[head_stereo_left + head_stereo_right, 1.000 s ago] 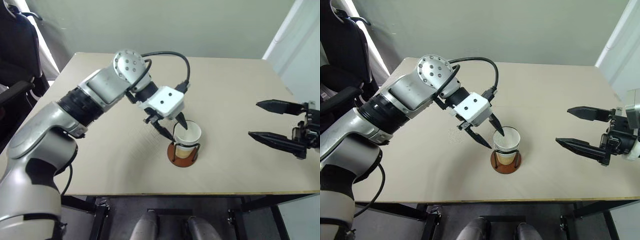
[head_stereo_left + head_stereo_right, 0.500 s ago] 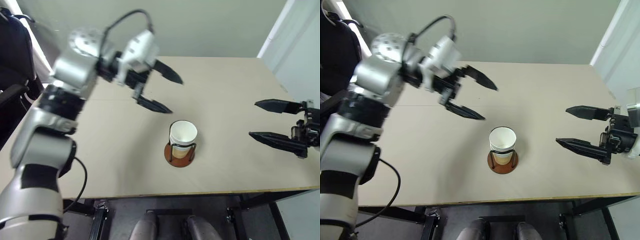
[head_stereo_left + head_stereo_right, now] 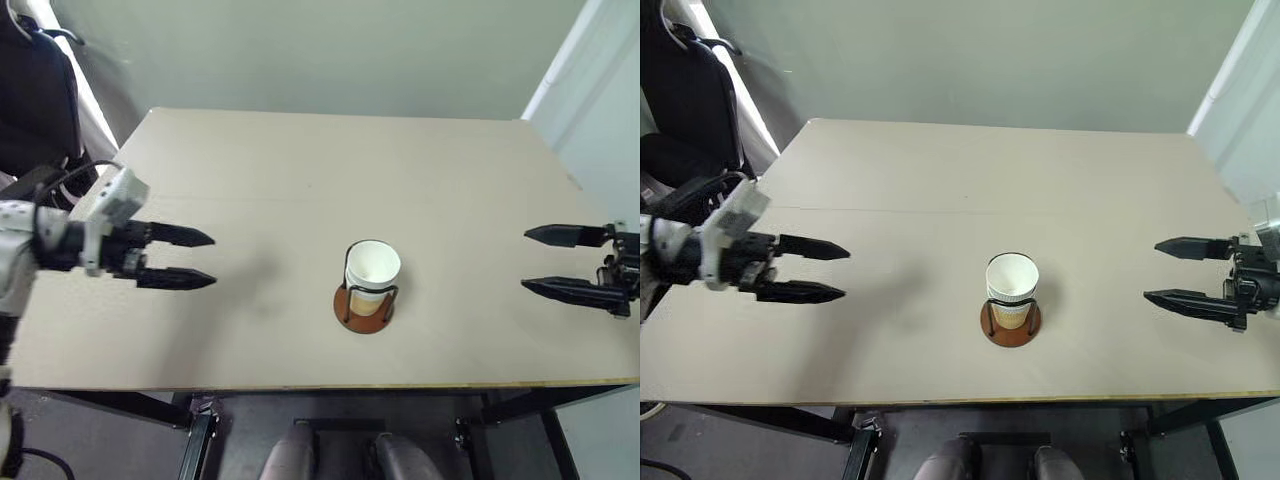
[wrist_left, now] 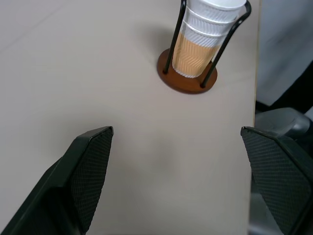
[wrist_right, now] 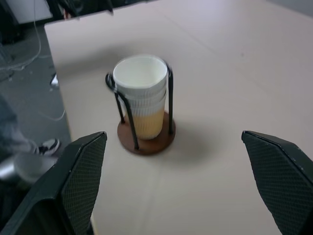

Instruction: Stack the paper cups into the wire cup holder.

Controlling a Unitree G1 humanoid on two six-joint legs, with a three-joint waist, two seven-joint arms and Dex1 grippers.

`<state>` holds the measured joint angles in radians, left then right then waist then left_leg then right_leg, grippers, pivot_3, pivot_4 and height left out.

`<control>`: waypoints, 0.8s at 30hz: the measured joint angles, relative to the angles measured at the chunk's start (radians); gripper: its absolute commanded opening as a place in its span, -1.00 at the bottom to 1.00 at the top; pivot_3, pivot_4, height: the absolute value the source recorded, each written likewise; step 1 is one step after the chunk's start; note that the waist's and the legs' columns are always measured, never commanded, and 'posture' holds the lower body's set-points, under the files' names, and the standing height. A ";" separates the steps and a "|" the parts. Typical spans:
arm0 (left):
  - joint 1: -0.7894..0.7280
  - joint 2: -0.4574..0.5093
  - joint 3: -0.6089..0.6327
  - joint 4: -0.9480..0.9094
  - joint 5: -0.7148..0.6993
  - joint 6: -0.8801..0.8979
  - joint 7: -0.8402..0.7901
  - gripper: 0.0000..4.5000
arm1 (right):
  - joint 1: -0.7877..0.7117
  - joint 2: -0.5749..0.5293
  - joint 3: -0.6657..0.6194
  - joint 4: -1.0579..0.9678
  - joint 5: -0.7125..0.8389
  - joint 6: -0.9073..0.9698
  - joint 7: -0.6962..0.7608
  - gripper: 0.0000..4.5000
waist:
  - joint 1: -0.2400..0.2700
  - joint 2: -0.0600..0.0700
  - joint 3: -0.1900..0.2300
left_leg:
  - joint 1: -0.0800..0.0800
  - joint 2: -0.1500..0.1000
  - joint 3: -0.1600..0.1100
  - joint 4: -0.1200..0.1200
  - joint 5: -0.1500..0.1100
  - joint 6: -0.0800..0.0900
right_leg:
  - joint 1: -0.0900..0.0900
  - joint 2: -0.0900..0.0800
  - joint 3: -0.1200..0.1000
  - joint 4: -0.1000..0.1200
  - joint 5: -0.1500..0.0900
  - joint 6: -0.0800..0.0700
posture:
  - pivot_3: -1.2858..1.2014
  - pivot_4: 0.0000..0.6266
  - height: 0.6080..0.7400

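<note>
The paper cups point(image 3: 371, 272) are nested one inside another and stand upright in the wire cup holder point(image 3: 363, 308), near the table's front middle. The stack shows white rims above a tan ribbed sleeve point(image 4: 197, 49) point(image 5: 142, 95). The holder's black wires rise around the cups from a reddish-brown disc base point(image 5: 146, 142). My left gripper point(image 3: 205, 259) hovers open and empty over the table's left side, fingers pointing toward the cups. My right gripper point(image 3: 530, 260) hovers open and empty at the right edge, also pointing at them. Both are well apart from the holder.
The beige table point(image 3: 300, 170) reaches back to a grey-green wall. A black chair point(image 3: 685, 110) stands beyond the table's left edge. A white panel point(image 3: 590, 90) is at the far right.
My left gripper let go of the top cup, opened wide, and swung far left away from the holder. My right gripper drifted slightly right. The cups stay nested in the holder.
</note>
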<state>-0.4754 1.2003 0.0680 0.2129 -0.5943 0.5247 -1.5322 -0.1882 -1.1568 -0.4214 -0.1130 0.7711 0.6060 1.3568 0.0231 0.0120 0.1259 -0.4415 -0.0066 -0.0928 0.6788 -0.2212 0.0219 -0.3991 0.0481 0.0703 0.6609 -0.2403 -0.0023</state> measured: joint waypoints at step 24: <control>0.293 -0.294 0.271 -0.290 -0.078 -0.019 0.318 0.99 | -0.104 0.239 0.133 0.068 -0.165 -0.239 -0.065 1.00 | -0.016 -0.002 -0.001 | 0.010 0.002 0.000 -0.015 0.003 -0.006 | 0.002 0.001 0.000 0.002 -0.002 -0.006 | 0.03 -0.52 1.00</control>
<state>-0.1824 0.9059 0.3389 -0.0767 -0.6727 0.5057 -1.2143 -0.2921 -0.9176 -0.2888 -0.0450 0.6062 0.3671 1.2917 0.0069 0.0102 0.1253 -0.4314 -0.0047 -0.0924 0.6636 -0.2178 0.0157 -0.3970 0.0492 0.0701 0.6625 -0.2421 -0.0081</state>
